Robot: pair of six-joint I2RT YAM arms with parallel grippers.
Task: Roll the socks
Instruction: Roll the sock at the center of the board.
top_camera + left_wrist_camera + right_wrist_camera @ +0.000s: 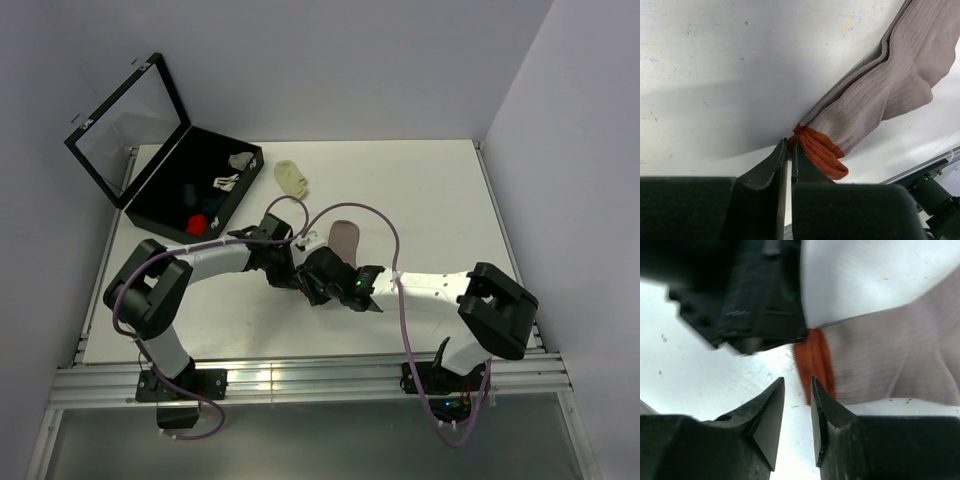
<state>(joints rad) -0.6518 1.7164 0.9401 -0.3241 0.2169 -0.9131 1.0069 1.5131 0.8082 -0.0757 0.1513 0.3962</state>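
Two robot arms meet at the middle of a white surface (430, 190), their black wrists crowded over the near end of a beige sock (345, 238). The sock lies flat, its ribbed length running away toward the far side. The left pincer (789, 146) is drawn together to a thin slit, its tips nipping the corner of the sock's red end (821, 150). The left wrist view shows the fabric lying there in layers on the surface. The right pincer (796, 382) stands slightly spread, with bare surface showing through the narrow gap between its fingers. One finger overlaps the edge of the red end, the other sits beside it, and nothing lies between them. The two pincers are just beside each other, and in the right wrist view the left one sits above the red band. At the far left corner an open black case (165, 195) holds a red item (198, 222) and small white-grey items (232, 172). A pale-yellow sock (292, 178) lies near the case on the surface.
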